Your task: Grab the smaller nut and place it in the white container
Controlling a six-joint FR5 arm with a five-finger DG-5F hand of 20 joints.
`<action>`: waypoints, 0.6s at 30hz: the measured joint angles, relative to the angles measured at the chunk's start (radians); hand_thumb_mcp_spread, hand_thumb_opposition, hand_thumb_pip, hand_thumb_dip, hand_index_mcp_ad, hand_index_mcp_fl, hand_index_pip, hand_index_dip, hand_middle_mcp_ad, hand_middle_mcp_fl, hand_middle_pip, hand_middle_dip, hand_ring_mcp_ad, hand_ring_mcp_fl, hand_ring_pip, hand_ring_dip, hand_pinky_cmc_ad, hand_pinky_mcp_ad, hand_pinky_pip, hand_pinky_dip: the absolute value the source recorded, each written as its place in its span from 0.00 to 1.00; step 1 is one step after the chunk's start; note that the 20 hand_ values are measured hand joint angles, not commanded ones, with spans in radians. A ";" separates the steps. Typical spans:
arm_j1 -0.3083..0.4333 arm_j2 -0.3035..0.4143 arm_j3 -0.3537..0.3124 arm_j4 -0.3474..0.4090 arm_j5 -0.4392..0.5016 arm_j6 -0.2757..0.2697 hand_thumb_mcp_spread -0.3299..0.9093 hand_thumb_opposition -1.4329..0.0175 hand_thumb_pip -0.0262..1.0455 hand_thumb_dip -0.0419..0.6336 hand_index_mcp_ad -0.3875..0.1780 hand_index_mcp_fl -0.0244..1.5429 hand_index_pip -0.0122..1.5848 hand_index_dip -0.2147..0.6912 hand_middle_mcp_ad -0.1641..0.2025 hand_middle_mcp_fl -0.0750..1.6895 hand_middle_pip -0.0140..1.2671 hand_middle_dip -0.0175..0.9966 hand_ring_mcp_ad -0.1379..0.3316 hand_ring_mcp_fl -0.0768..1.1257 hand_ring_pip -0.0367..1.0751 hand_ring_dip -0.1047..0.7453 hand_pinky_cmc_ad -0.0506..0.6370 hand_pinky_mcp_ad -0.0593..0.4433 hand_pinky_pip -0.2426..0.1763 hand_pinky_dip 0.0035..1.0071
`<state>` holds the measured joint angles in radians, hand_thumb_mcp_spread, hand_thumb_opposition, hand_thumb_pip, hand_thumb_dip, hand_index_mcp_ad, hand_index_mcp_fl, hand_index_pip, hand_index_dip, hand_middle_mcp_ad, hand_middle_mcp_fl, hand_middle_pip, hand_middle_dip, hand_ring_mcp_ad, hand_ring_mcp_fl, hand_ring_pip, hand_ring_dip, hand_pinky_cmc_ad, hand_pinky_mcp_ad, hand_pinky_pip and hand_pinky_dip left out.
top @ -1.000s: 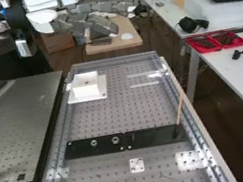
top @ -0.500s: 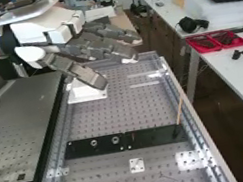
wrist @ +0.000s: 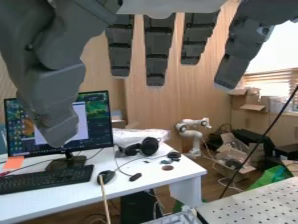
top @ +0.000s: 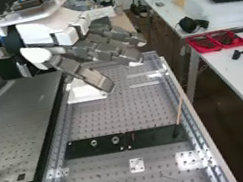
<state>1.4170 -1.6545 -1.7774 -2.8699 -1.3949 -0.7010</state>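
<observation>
- Location of smaller nut: I cannot tell.
- White container: twelve o'clock from larger nut, partly screened by my hand.
- Hand condition: wide open, fingers straight, nothing gripped, pointing towards four o'clock in the high view.
- Bearing: three o'clock from larger nut, both on black bar.

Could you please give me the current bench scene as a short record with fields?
hand: open, over the far end of the bench, partly hiding the white container
white container: upright on a white base
black bar: flat on the bench, nearer the camera than the container
larger nut: on the bar
bearing: on the bar, beside the larger nut
thin stick: leaning, lower end at the bar
</observation>
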 joint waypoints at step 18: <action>0.000 -0.022 0.006 0.015 -0.018 0.013 0.53 0.46 0.53 0.34 0.44 0.11 0.22 0.24 0.55 0.19 0.10 0.24 0.56 0.07 0.14 0.23 0.68 0.77 0.43 0.58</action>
<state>1.4168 -1.6761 -1.7711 -2.8548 -1.4131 -0.6880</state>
